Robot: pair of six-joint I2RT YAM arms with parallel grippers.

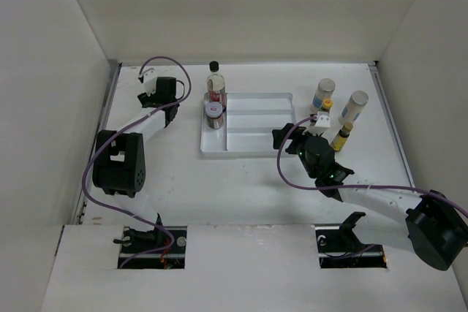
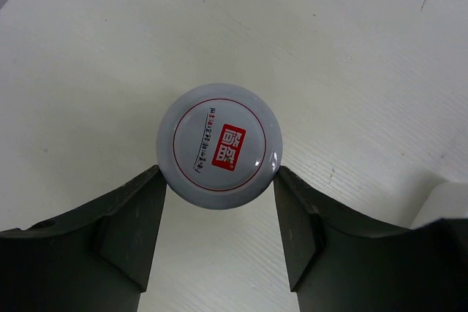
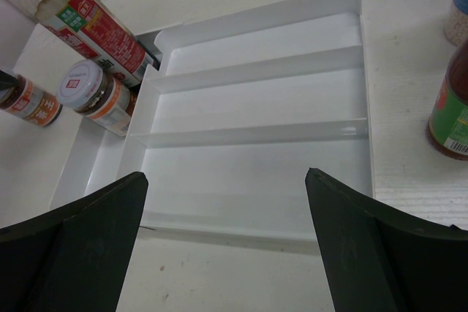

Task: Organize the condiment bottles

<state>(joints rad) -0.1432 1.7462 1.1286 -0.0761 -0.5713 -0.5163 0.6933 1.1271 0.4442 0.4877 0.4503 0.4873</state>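
My left gripper [image 2: 219,174] points down at the table left of the white stepped tray [image 1: 256,133]. Its fingertips [image 2: 152,180] touch both sides of the pale lid of a short red-labelled jar [image 2: 219,145]. In the top view the arm hides this jar. The clear black-capped bottle [image 1: 215,82] and a second red-labelled jar [image 1: 213,112] stand at the tray's left end. Two pale shakers [image 1: 322,94] [image 1: 354,106] and two dark yellow-capped bottles [image 1: 341,135] [image 1: 327,105] stand right of the tray. My right gripper [image 3: 227,180] is open and empty, well above the tray's near right corner.
The tray's three steps [image 3: 256,111] hold nothing to the right of the jar [image 3: 91,94] and bottle [image 3: 91,23]. White walls close in the table on the left, back and right. A dark bottle [image 3: 450,107] stands close to my right gripper's right side.
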